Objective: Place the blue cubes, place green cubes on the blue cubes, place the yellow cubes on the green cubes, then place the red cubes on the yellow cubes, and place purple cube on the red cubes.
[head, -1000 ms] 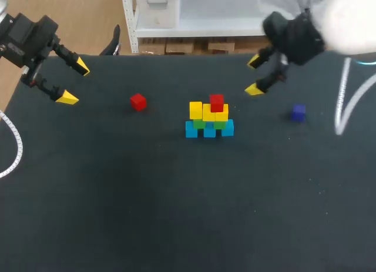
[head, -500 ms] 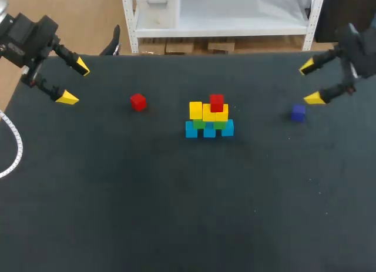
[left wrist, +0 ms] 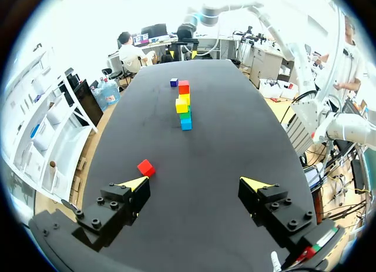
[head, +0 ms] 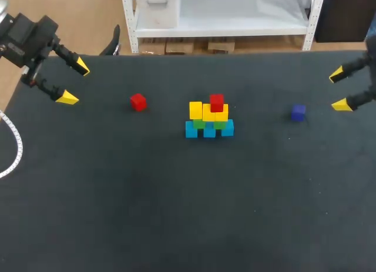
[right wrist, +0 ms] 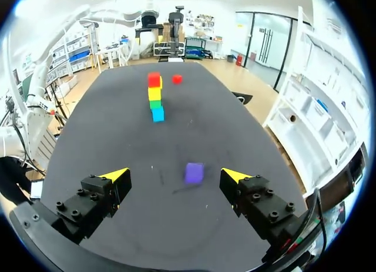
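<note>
The stack stands mid-table: three blue cubes at the base, green cubes on them, three yellow cubes above, and one red cube on top. A loose red cube lies to its left, just ahead of my left gripper's fingers in the left wrist view. A purple cube lies to the right, ahead of my right gripper between its fingers' lines. My left gripper hangs open at the far left. My right gripper is open at the far right edge. Neither holds anything.
The black table has wide bare room in front of the stack. A white cable curls at the left edge. The stack shows far ahead in the left wrist view and likewise in the right wrist view.
My right arm has pulled away from beside the stack to the far right edge, past the purple cube. My left arm and all cubes stay where they were.
</note>
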Action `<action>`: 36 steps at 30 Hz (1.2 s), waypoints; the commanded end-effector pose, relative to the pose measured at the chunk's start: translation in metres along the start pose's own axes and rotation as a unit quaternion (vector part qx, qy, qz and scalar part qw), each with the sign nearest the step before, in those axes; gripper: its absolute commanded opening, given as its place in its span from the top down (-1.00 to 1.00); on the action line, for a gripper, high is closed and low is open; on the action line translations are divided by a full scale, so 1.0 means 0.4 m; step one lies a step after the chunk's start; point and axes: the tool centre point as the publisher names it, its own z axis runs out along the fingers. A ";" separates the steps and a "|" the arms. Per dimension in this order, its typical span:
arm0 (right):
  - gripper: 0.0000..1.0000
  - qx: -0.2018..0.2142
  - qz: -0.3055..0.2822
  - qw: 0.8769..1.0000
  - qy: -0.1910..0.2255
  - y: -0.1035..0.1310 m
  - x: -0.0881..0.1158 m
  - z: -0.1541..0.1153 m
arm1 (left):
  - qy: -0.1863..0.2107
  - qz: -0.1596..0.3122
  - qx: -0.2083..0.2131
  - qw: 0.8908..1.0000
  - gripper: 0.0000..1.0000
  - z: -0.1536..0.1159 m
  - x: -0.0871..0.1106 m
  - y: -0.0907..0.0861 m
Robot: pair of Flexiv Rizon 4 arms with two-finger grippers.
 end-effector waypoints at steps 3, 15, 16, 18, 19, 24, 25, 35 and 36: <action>-1.00 -0.002 0.003 1.000 0.001 0.009 0.008 -0.001 | 0.000 0.001 0.001 1.000 -1.00 0.000 0.002 0.004; -1.00 -0.002 0.003 1.000 0.001 0.009 0.008 -0.001 | 0.024 0.142 0.060 0.988 -1.00 0.055 -0.057 0.048; -1.00 -0.002 0.003 1.000 0.001 0.009 0.008 -0.001 | 0.033 0.154 0.072 0.985 -1.00 0.067 -0.064 0.057; -1.00 -0.002 0.003 1.000 0.001 0.009 0.008 -0.001 | 0.047 0.188 0.087 0.977 -1.00 0.090 -0.078 0.080; -1.00 -0.002 0.003 1.000 0.001 0.009 0.008 -0.001 | 0.049 0.200 0.092 0.974 -1.00 0.103 -0.084 0.091; -1.00 -0.002 0.003 1.000 0.001 0.009 0.008 -0.001 | 0.078 0.256 0.125 0.955 -1.00 0.183 -0.100 0.146; -1.00 -0.002 0.003 1.000 0.001 0.009 0.008 -0.001 | 0.082 0.260 0.131 0.953 -1.00 0.198 -0.100 0.158; -1.00 -0.002 0.003 1.000 0.001 0.009 0.008 -0.001 | 0.128 0.322 0.199 0.917 -1.00 0.318 -0.073 0.263; -1.00 -0.002 0.003 1.000 0.001 0.009 0.008 -0.001 | 0.131 0.324 0.206 0.914 -1.00 0.328 -0.066 0.274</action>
